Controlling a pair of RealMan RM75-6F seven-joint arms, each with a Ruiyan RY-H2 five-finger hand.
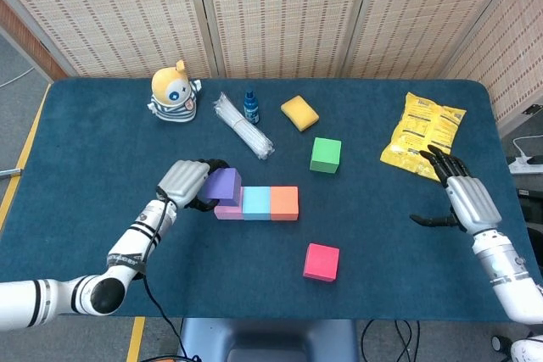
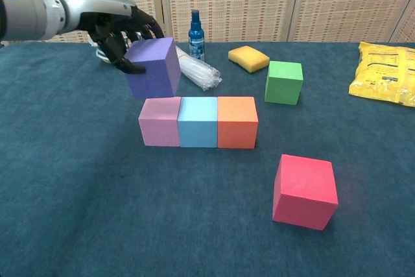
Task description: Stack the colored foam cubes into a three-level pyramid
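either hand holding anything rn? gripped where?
The left hand holds the purple cube by its upper left side, above the pink cube. The right hand is open and holds nothing.

Far side of the blue table (image 1: pixel 85 167), L to R: yellow stuffed toy (image 1: pixel 175 91) w/ striped shirt, bundle of clear plastic straws (image 1: pixel 243 126) lying at an angle, small blue spray bottle (image 1: pixel 251 107) upright just behind the bundle, yellow sponge (image 1: pixel 299 113). Yellow snack bag (image 1: pixel 424 129) lies flat nr the R edge, well apart from the rest. Woven folding screen (image 1: pixel 280 14) behind the table.
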